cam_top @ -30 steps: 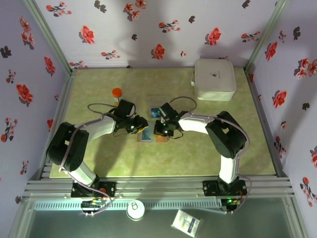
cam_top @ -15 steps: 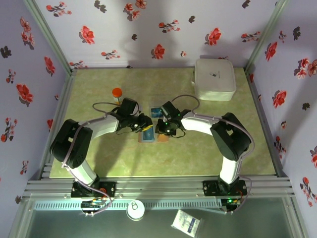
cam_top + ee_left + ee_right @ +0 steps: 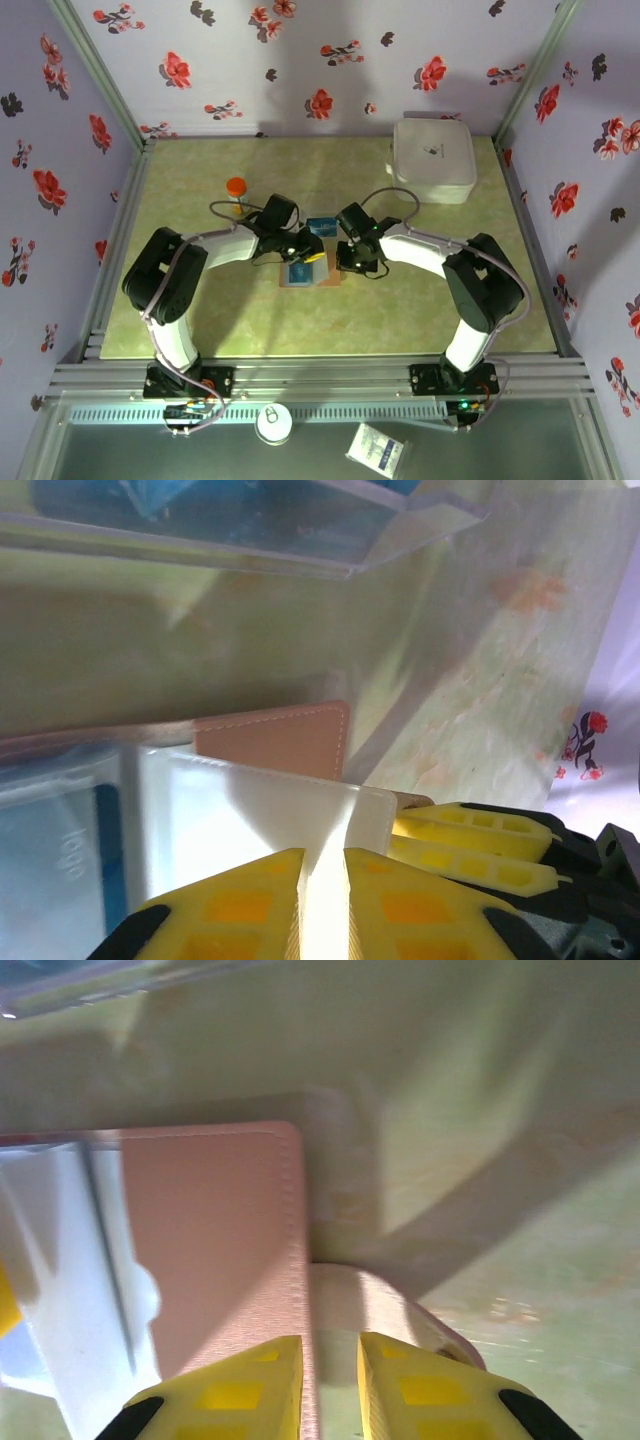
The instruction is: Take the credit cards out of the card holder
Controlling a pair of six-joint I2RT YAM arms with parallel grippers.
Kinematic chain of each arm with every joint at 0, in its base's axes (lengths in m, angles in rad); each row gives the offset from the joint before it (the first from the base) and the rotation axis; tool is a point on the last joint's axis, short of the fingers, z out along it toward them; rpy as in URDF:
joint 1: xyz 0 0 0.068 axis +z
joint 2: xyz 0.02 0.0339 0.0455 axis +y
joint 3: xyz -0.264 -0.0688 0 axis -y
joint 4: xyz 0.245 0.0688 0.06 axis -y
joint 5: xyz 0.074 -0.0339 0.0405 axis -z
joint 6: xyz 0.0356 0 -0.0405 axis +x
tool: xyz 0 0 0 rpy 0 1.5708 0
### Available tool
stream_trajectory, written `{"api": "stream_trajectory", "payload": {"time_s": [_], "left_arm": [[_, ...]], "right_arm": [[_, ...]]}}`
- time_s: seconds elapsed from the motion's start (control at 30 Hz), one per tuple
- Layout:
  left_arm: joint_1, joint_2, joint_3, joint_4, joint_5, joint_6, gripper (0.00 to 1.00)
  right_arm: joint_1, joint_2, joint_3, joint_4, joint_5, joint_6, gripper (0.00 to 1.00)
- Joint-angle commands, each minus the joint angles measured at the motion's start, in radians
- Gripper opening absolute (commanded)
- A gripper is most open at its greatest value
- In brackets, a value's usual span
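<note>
Right wrist: end effector (image 3: 328, 1352) part open above card holder (image 3: 210, 1240) edge, nothing between fingertips.

Tan-brown with pale stitching on the flat leather card holder (image 3: 210, 1250); blue on the thin rectangular card (image 3: 105, 850). Bright yellow on the plastic fingers (image 3: 240, 905). Mottled yellow-green on the tabletop (image 3: 250, 320); lilac with red and black flowers on the walls (image 3: 330, 60); white on the rounded case (image 3: 433, 160); orange on the small bottle's cap (image 3: 235, 185).
</note>
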Motion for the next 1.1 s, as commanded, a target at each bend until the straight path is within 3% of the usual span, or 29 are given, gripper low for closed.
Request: {"api": "stream_trajectory", "payload": {"time_s": [0.0, 0.3, 1.07], "left_arm": [[-0.024, 0.04, 0.059, -0.063, 0.028, 0.002, 0.17], [-0.049, 0.114, 0.136, -0.198, 0.026, 0.053, 0.13], [-0.052, 0.173, 0.161, -0.245, 0.012, 0.074, 0.11]], "right_arm": [[-0.011, -0.032, -0.024, -0.023, 0.039, -0.02, 0.23], [-0.032, -0.039, -0.042, -0.004, 0.026, -0.022, 0.22], [-0.067, -0.089, -0.05, -0.019, 0.025, -0.024, 0.31]]}}
